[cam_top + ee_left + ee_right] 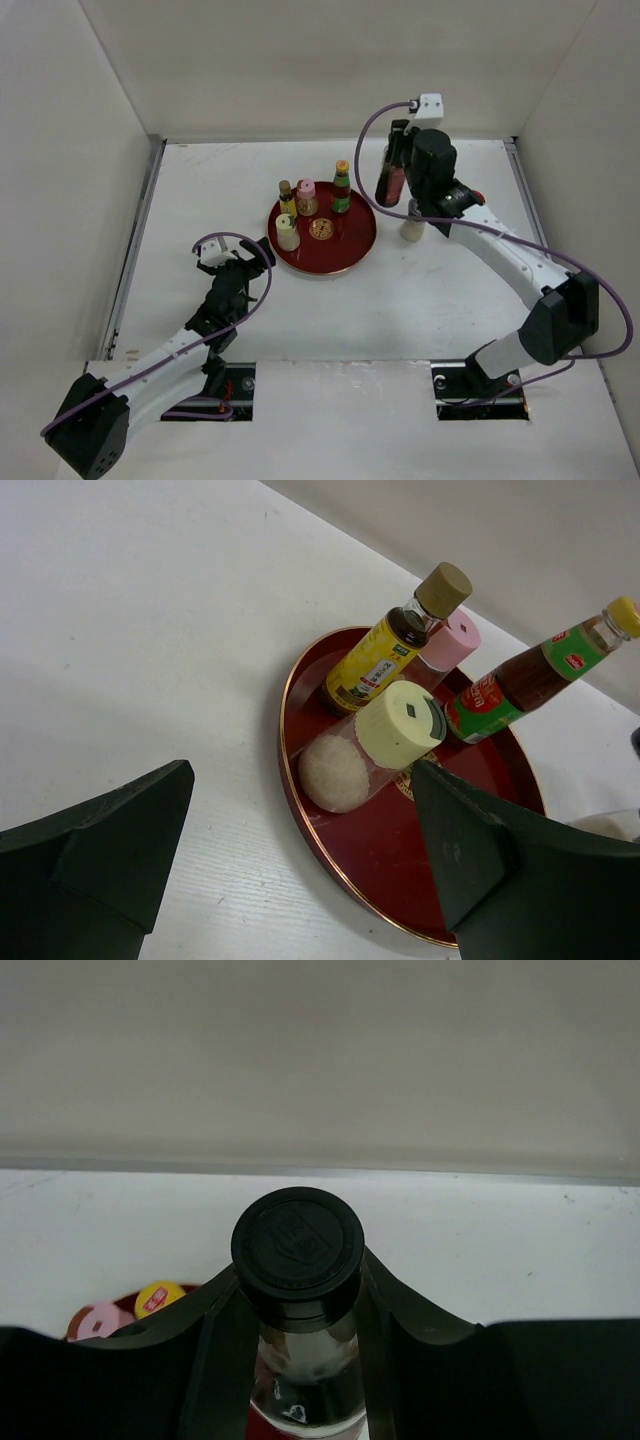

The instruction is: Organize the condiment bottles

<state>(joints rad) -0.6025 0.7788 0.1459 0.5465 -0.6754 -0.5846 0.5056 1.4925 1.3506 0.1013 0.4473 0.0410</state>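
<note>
A red round tray (350, 258) carries four bottles: amber yellow-labelled (287, 200), pink-capped (306, 197), green-red yellow-capped (341, 187) and pale yellow-green-capped (287, 232). My right gripper (392, 165) is shut on the neck of the tall dark black-capped bottle (391, 183) and holds it upright at the tray's far right rim. Its black cap (297, 1245) shows in the middle of the right wrist view. A grey-lidded jar (411, 222) stands on the table beside my right arm. My left gripper (250, 257) is open and empty, just left of the tray (400, 880), facing the pale bottle (340, 770).
White walls close in the table on the left, back and right. A small red thing (478, 196) shows behind my right arm; I cannot tell what it is. The tray has a gold emblem (320, 229) in its middle.
</note>
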